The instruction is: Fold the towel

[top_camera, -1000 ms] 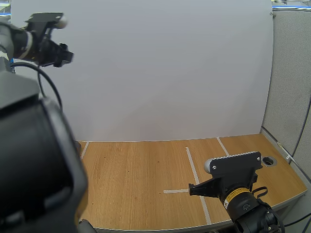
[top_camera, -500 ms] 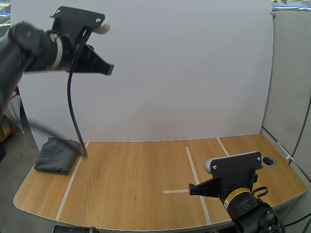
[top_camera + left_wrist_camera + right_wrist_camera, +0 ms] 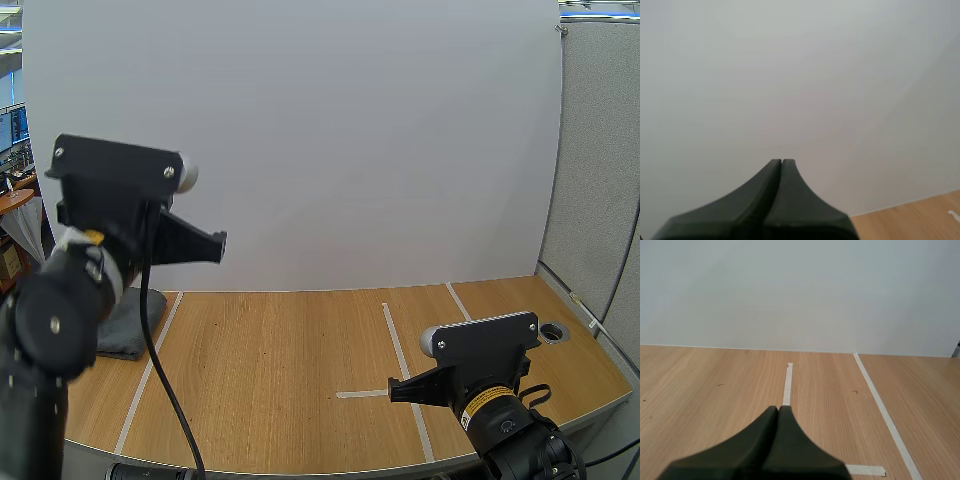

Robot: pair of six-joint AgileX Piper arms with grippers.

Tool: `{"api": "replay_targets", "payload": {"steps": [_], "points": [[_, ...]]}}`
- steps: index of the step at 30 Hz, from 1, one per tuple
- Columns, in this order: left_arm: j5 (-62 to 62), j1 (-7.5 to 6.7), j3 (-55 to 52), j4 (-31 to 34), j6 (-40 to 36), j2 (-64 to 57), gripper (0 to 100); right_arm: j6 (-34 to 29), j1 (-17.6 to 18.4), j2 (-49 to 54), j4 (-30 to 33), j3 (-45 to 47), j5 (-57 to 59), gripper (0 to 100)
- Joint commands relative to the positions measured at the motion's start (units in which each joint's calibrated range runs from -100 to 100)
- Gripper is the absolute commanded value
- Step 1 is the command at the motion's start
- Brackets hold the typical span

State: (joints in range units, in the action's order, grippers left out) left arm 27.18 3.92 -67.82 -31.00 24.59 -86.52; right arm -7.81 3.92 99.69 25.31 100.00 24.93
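A dark grey folded towel [image 3: 126, 328] lies at the far left of the wooden table [image 3: 270, 380], partly hidden behind my left arm. My left gripper [image 3: 218, 246] hangs in the air above the table's left part, well above the towel and a little to its right. In the left wrist view its fingers [image 3: 781, 162] lie together as one dark wedge with nothing between them, facing the white back wall. My right gripper [image 3: 393, 393] is low over the table's front right. Its shut wedge [image 3: 778, 409] holds nothing and points along a strip of white tape [image 3: 787, 385].
White tape lines [image 3: 398, 355] mark the tabletop, one more beside the towel [image 3: 150, 370]. A round cable hole [image 3: 552, 331] sits at the right rear corner. A white board [image 3: 350, 150] stands along the back edge. Bare wood lies between the two arms.
My left arm has swung down from high at the upper left to a lower stance, now covering part of the towel, and its fingers have shut. The right arm has not moved.
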Motion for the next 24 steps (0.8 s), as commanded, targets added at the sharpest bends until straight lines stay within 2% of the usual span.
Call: {"api": "replay_targets", "payload": {"steps": [1,8,12,15,18,22,24], "points": [[0.61,-0.16,-1.78,0.04,-0.61,-5.99,0,-0.07,0.12,0.31,-0.17,0.0,-0.67,0],[3.8,-0.16,-2.31,0.04,-0.61,-13.48,0,-0.07,0.12,0.31,-0.17,0.0,-0.67,0],[4.39,-0.24,-5.07,3.32,-1.09,-13.48,0,-0.07,0.12,0.31,-0.17,0.0,-0.67,0],[-3.36,-0.24,-11.98,11.18,-8.39,-13.48,0,-0.07,0.12,0.31,-0.17,0.0,-0.67,0],[-9.58,-0.24,-17.62,23.91,-20.32,-13.48,0,-0.07,0.12,0.31,-0.17,0.0,-0.67,0],[-13.15,-0.24,-21.7,31.0,-32.79,-13.48,0,-0.07,0.12,0.31,-0.17,0.0,-0.67,0],[-14.3,-0.31,-23.26,32.52,-35.37,-13.48,0,-0.07,0.12,0.31,-0.17,0.0,-0.67,0]]}}
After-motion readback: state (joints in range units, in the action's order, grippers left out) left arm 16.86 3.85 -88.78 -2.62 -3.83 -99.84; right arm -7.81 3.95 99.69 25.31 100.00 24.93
